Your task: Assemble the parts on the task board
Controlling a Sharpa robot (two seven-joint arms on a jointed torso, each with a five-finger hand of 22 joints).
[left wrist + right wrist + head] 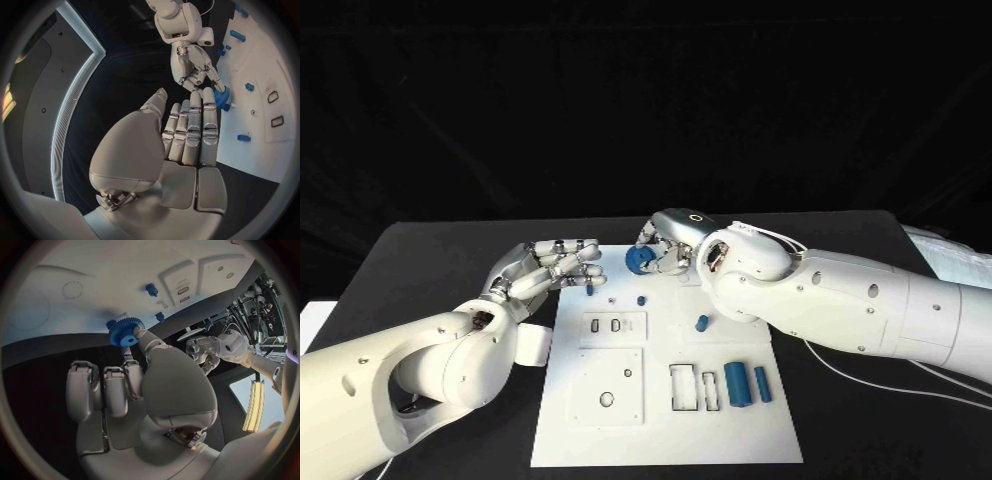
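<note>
One blue gear (640, 259) sits pinched in my right robot hand (669, 243) above the task board's (668, 420) far edge. My left robot hand (554, 265) waits flat, holding nothing. I'd lower slowly, keeping the bore square over its peg.

Dark room behind my table

A black curtain (646, 100) hung behind the black table (444, 250); a light strip (72, 100) glowed beside it.

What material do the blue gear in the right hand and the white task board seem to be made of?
Blue gear: probably plastic, matte; even blue colour, dull surface and moulded-looking teeth. It is held by the right hand. Task board: likely painted or plastic sheet, flat white, thin, with cut-out slots; the exact material cannot be told.
</note>
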